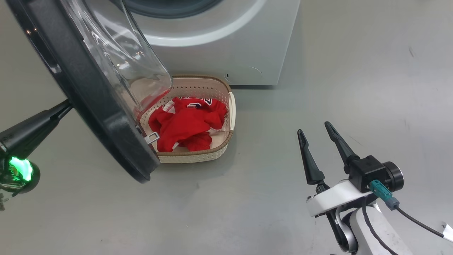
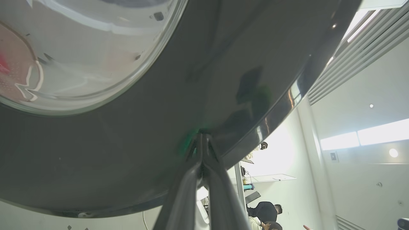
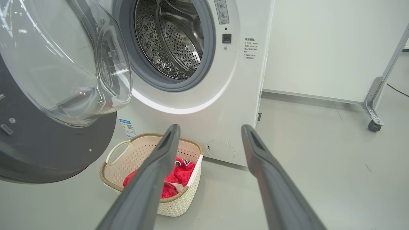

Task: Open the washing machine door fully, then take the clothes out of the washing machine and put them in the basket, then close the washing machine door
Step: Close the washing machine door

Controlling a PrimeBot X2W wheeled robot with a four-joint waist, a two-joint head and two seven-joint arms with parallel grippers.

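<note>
Smooth grey floor (image 1: 354, 71) spreads wide, faintly scuffed. At the far right, a white wall panel (image 3: 319, 48) stands beside a slanted metal frame leg (image 3: 380, 95) on 1 black caster (image 3: 373, 126). Elsewhere, bright light strips (image 2: 383, 131) glow.

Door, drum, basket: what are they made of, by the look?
Door: glossy dark ring, likely plastic, shows reflections; clear bowl, glass or plastic, see-through. Drum: shiny metal, probably stainless steel, punched holes. Basket: matte cream plastic, moulded perforations; brown woven-look rim, probably moulded too.
</note>
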